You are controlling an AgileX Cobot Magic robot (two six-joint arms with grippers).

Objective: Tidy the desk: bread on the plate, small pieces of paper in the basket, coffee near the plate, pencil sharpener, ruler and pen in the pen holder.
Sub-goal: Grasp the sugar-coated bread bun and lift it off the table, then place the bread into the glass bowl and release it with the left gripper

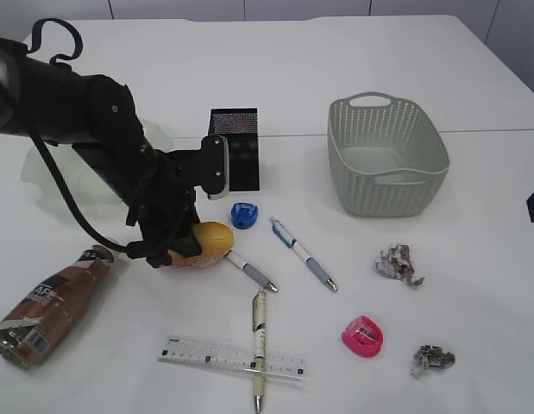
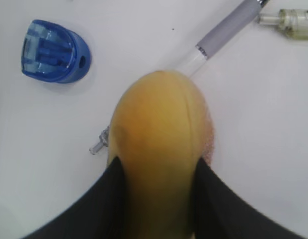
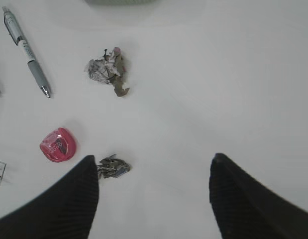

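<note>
White desk (image 1: 474,259) mid-left: L gripper (image 2: 158,199) fingers against bread (image 2: 158,144), R gripper (image 3: 154,199) agape.

blue sharpener (image 2: 55,51) and grey pen (image 2: 224,31) crowd bread (image 2: 158,149), pen seemingly touching

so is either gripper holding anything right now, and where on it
The left gripper has its fingers on both sides of the bread, at its near end, on the table. Whether the grip is firm cannot be told. The right gripper is open and empty.
</note>
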